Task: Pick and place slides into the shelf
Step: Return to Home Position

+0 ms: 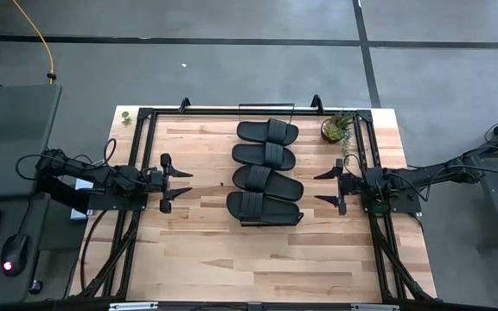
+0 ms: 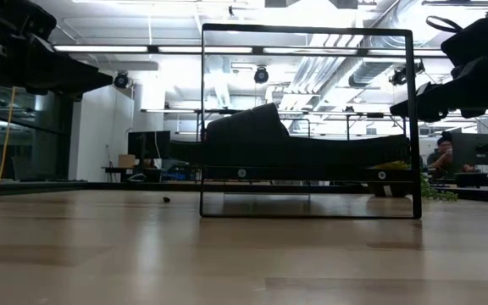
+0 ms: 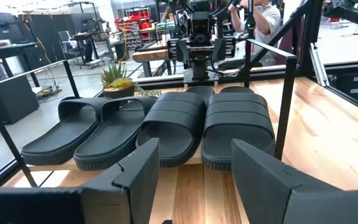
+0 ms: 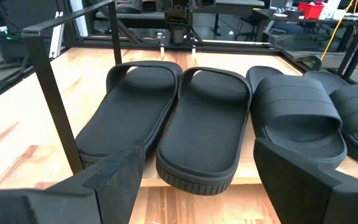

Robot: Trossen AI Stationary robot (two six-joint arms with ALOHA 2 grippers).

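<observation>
A thin black wire shelf (image 2: 307, 28) stands centre on the wooden tabletop (image 2: 227, 254), with dark slides (image 2: 261, 140) silhouetted inside it. The left gripper (image 2: 96, 81) hangs at ten o'clock and the right gripper (image 2: 409, 108) at two o'clock. A person (image 2: 441, 154) sits far off at three o'clock.

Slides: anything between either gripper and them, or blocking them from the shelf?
Nothing visible. All four slides already lie in a row on the shelf. The left gripper and right gripper hover open on opposite sides of it, with only bare tabletop between each and the row.
</observation>
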